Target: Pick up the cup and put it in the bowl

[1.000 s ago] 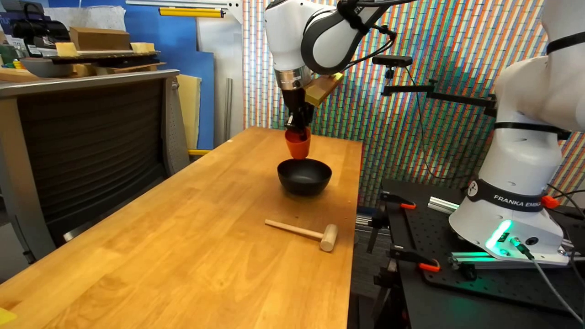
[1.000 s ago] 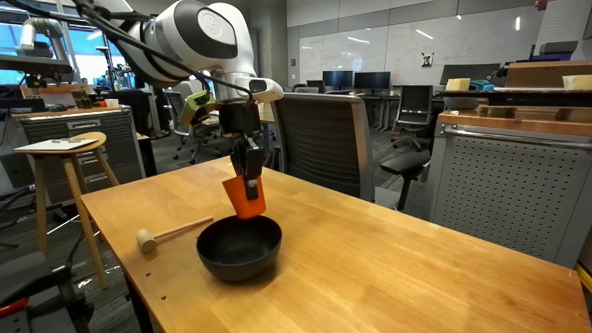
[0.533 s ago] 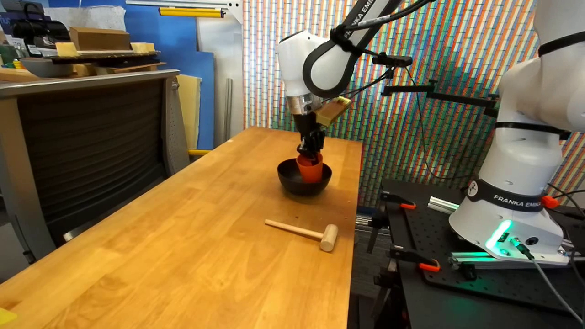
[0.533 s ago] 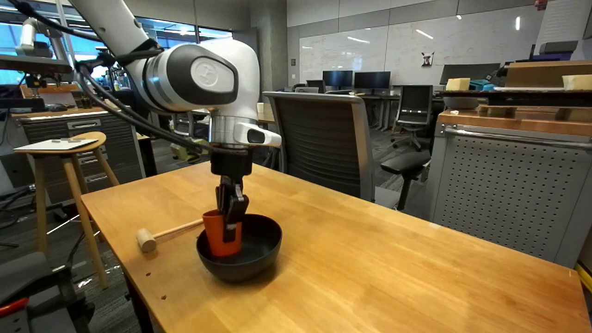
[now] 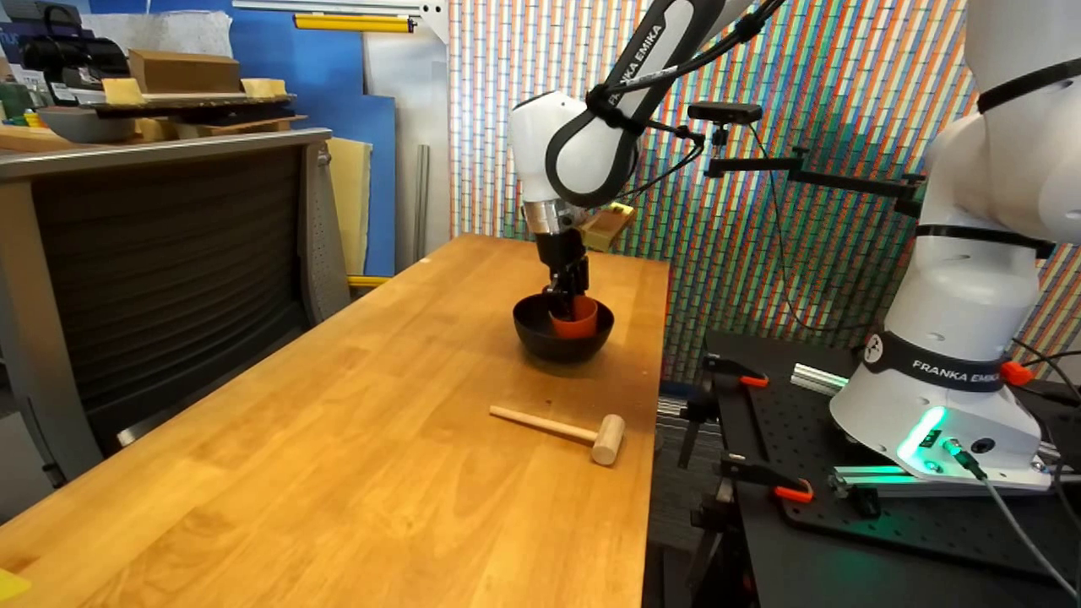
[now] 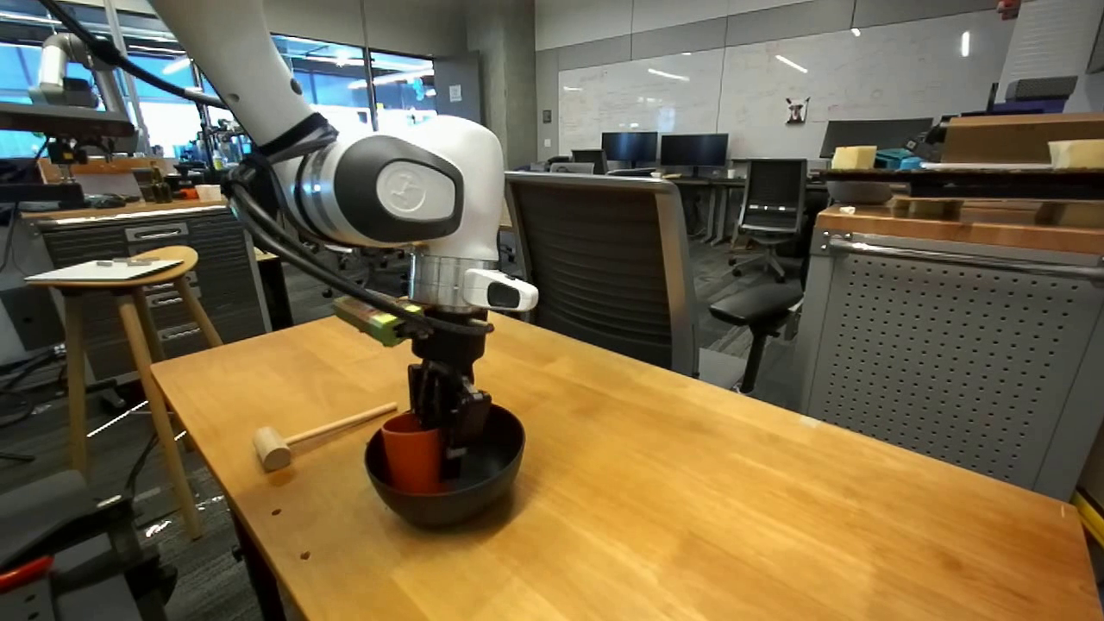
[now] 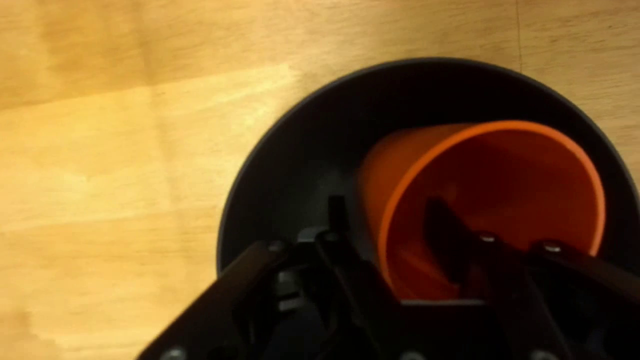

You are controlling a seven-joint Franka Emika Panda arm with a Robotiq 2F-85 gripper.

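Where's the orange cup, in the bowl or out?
In: both exterior views show the orange cup inside the black bowl, whose rim curves around it in the wrist view.

Bright windows shine far left; glare streaks the whiteboard; the bowl casts soft shadow; wrist view blurred.

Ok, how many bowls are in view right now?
2. The black bowl is on the table with the red-orange cup in it; a grey bowl sits on the cluttered workbench, where others may be hidden.
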